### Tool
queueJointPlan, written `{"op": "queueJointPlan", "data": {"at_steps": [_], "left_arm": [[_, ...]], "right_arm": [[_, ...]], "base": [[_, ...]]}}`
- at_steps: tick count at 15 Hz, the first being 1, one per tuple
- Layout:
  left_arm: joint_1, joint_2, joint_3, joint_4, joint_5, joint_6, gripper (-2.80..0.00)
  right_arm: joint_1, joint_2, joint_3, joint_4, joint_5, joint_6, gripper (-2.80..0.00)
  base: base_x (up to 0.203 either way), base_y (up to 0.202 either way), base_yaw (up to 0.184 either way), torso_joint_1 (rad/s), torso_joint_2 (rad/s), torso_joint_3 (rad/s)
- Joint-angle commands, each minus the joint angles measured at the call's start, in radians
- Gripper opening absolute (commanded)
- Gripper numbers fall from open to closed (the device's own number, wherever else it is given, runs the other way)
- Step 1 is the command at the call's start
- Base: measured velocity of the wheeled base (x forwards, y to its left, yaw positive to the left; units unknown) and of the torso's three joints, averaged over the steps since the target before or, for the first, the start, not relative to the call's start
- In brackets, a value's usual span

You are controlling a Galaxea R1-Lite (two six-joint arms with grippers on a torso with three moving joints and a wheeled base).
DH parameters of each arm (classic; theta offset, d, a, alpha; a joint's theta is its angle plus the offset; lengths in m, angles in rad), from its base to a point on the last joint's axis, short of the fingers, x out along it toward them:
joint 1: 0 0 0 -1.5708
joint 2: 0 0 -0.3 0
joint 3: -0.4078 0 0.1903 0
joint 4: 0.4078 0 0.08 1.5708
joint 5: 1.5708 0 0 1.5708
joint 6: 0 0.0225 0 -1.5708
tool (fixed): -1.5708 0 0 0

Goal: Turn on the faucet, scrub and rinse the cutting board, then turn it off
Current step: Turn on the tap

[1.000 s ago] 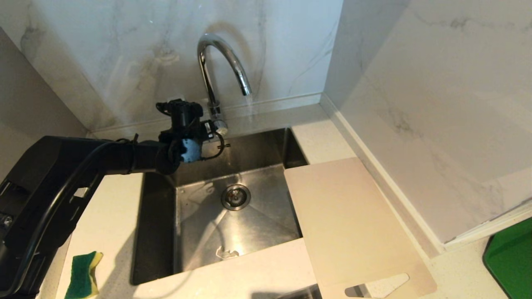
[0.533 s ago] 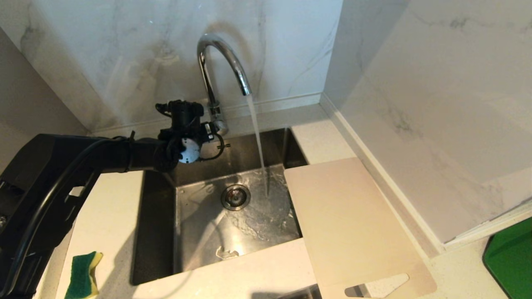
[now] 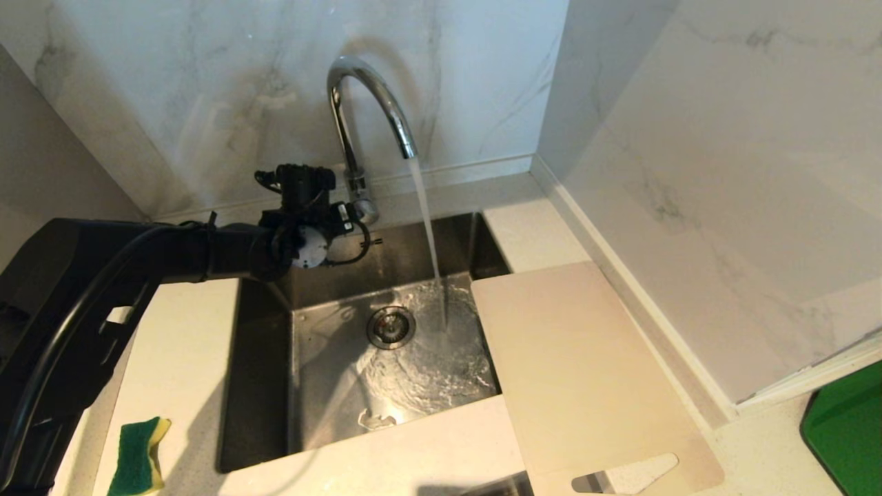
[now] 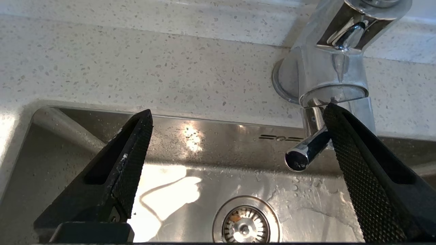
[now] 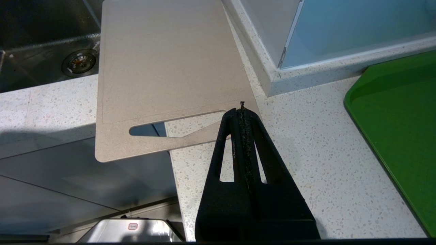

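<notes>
Running water already, with the board not yet under it.
Backing away carelessly, the left gripper [image 4: 238, 115], jaws wide apart with one finger against the lever [image 4: 305, 154], could knock the faucet [image 3: 365, 103] off again; only its wrist view shows that contact. Rightward, the cutting board [image 3: 586, 372] overhangs the surface [image 3: 413, 455], so it may tip. The right gripper [image 5: 242, 109], pressed together, appears only in its own view.
</notes>
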State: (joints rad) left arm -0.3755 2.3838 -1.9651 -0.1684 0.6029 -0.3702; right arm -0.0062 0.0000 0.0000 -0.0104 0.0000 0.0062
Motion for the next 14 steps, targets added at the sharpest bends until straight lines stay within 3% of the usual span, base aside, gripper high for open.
{"op": "queueJointPlan", "data": {"at_steps": [1, 6, 14], "left_arm": [[0.000, 0.000, -0.001, -0.007, -0.002, -0.004, 0.00], [-0.015, -0.022, -0.001, -0.119, 0.000, -0.001, 0.00], [-0.037, -0.185, 0.007, -0.128, 0.015, -0.023, 0.00]], "right_arm": [[0.000, -0.002, 0.002, 0.000, 0.001, 0.000, -2.80], [0.000, -0.002, 0.000, 0.000, 0.000, 0.000, -2.80], [0.000, -0.002, 0.000, 0.000, 0.000, 0.000, -2.80]], "base": [[0.000, 0.000, 0.000, 0.000, 0.00, 0.000], [0.000, 0.000, 0.000, 0.000, 0.00, 0.000], [0.000, 0.000, 0.000, 0.000, 0.00, 0.000]]}}
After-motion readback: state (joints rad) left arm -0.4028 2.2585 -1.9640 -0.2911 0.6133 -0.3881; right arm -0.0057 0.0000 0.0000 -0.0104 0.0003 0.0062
